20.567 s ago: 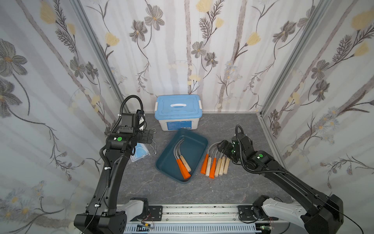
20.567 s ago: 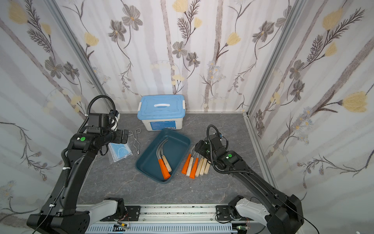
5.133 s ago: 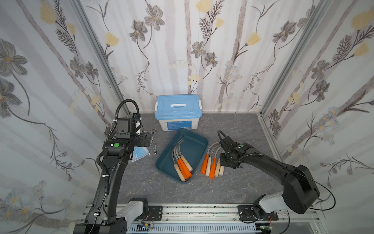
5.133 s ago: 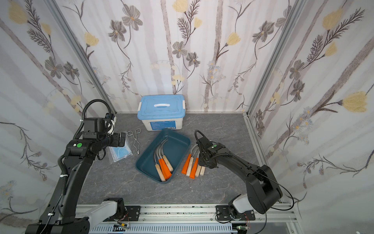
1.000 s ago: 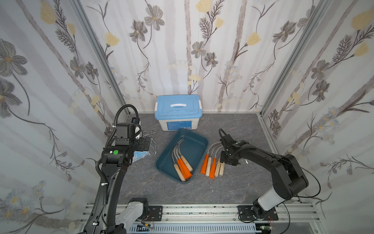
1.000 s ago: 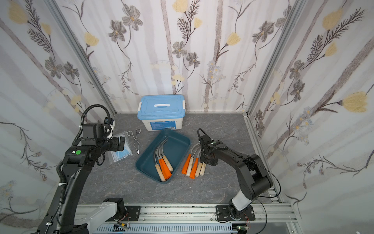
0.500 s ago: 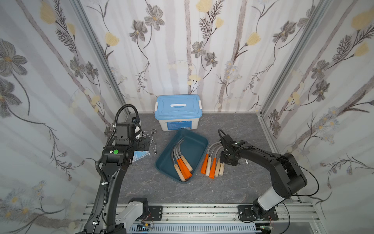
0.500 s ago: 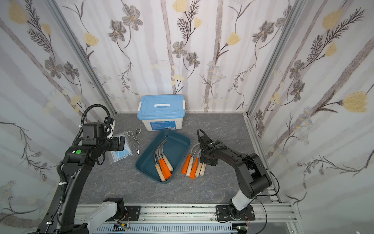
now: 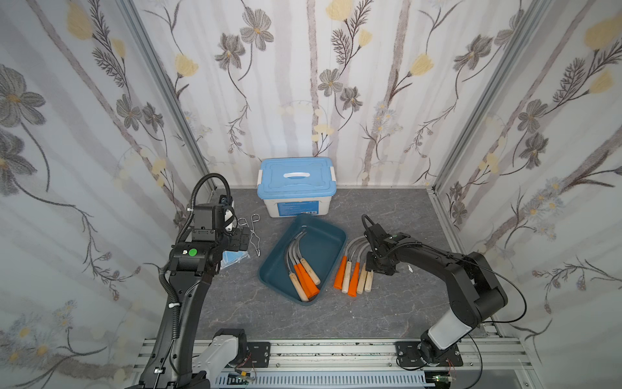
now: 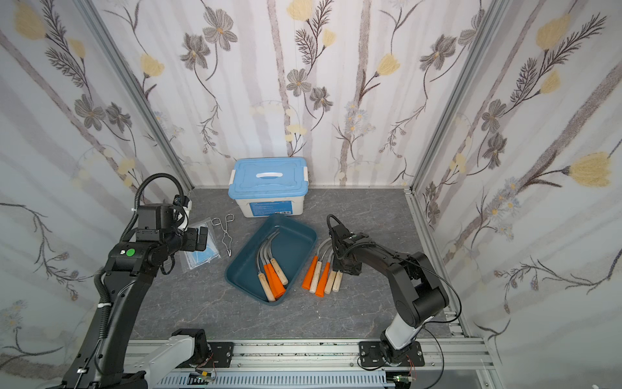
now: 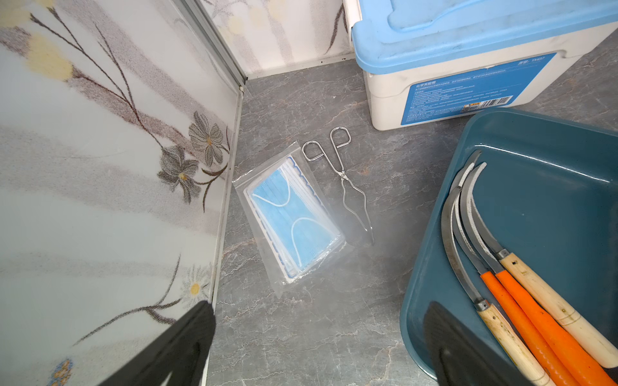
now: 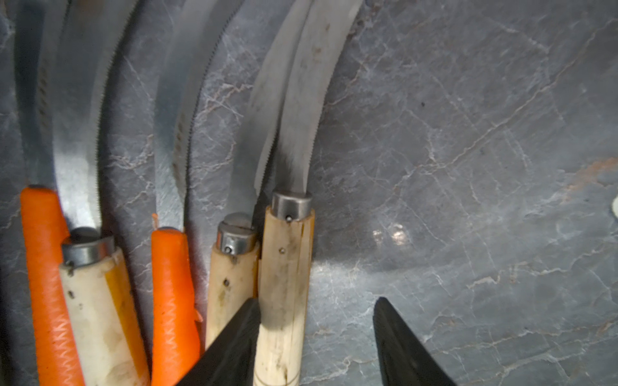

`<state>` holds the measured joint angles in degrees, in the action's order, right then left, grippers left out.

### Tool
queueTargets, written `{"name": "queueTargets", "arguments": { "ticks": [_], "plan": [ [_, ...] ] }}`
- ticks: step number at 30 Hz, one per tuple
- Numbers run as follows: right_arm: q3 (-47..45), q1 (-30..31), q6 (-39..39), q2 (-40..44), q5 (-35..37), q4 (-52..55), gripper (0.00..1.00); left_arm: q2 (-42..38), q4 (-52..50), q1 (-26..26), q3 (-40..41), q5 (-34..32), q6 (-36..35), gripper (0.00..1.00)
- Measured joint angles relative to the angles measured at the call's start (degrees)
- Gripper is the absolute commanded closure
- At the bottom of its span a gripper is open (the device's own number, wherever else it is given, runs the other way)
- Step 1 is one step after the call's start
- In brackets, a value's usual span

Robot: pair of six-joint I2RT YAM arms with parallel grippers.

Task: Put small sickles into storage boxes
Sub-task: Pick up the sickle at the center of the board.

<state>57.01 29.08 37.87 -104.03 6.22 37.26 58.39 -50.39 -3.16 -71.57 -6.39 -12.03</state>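
Observation:
The teal storage box (image 9: 323, 246) (image 10: 292, 242) (image 11: 551, 160) lies mid-table with several small sickles (image 9: 303, 269) (image 10: 272, 269) (image 11: 521, 277) in it, some orange-handled and some wooden. Several more sickles (image 9: 353, 272) (image 10: 323, 274) lie in a row on the table just right of it. My right gripper (image 9: 378, 266) (image 10: 346, 266) (image 12: 316, 300) is down at the right end of that row, open. Its jaws straddle the outermost wooden handle (image 12: 286, 267): one finger against it, the other apart over bare table. My left gripper (image 9: 244, 239) (image 10: 198, 237) (image 11: 317, 305) hangs open and empty, left of the box.
A white box with a light-blue lid (image 9: 296, 188) (image 11: 468, 67) stands against the back wall behind the tray. Wire tongs (image 9: 254, 230) (image 11: 351, 187) and a bagged blue mask (image 10: 202, 249) (image 11: 294, 217) lie at the left, near the side wall. Papered walls enclose three sides.
Neither arm has visibly moved over the last second. Compared with the oldest frames, the tray holds more sickles and the row on the table is shorter.

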Motion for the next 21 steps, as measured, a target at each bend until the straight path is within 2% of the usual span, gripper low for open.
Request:
{"name": "queueTargets", "arguments": {
  "ticks": [21],
  "plan": [
    [-2.73, -0.17, -1.38, 0.98, 2.75, 1.18, 0.45, 0.85, 0.07, 0.00, 0.13, 0.00, 0.00, 0.00]
  ]
}}
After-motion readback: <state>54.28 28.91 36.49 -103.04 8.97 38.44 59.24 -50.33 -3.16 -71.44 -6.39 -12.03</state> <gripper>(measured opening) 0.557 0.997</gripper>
